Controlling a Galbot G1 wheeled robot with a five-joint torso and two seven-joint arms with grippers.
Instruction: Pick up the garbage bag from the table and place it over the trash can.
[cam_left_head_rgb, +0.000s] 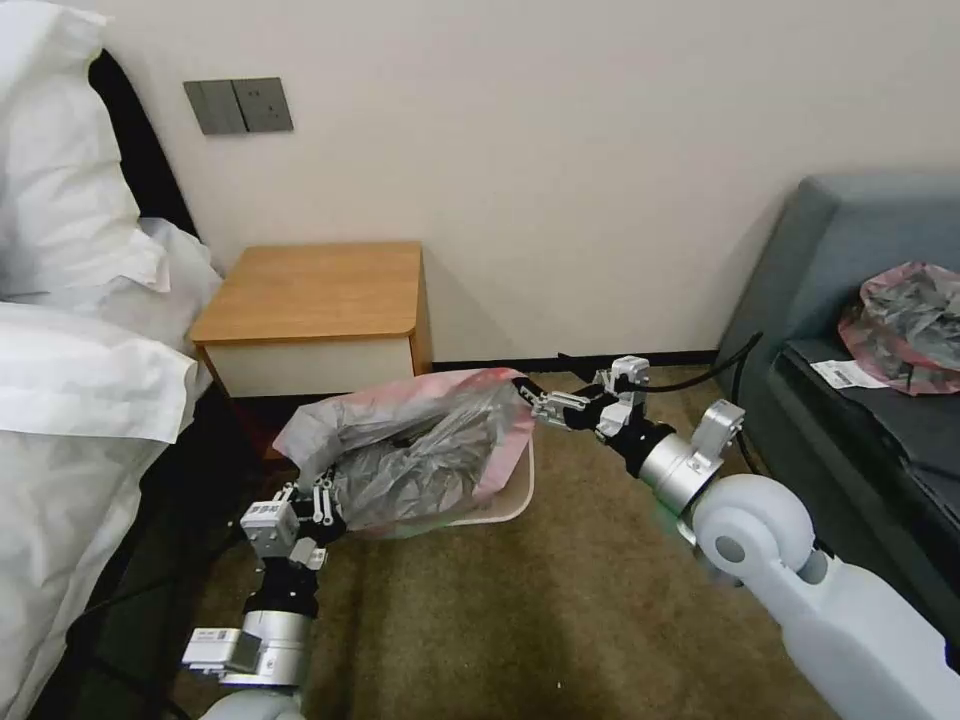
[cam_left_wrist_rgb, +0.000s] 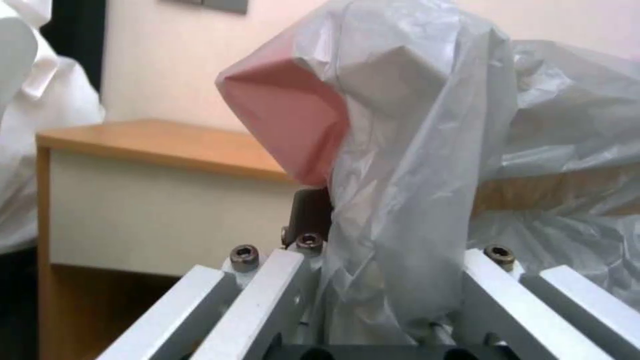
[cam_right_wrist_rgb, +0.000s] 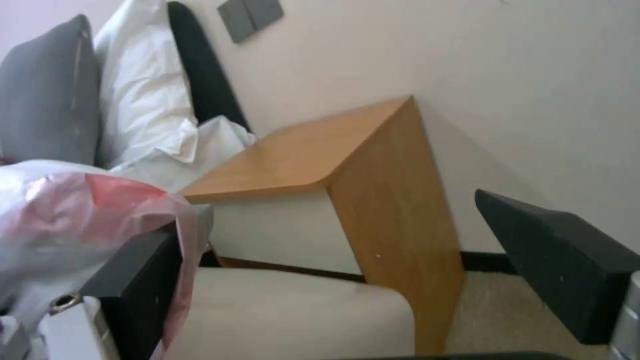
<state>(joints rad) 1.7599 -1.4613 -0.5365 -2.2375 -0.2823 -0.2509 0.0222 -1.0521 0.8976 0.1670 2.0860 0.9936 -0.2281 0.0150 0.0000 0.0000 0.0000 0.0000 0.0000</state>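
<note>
Currently, head view: garbage bag (cam_left_head_rgb: 420, 450) draped over trash can (cam_left_head_rgb: 505, 500), stretched between left gripper (cam_left_head_rgb: 318, 497) and right gripper (cam_left_head_rgb: 528, 398).
Left wrist view: fingers pinching bag film.
Right wrist view: pads (cam_right_wrist_rgb: 140, 280) spread, pink rim beside one pad; may slip off.

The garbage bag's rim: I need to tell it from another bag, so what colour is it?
Pink-red, on a translucent grey garbage bag; clearest in the head view.
</note>
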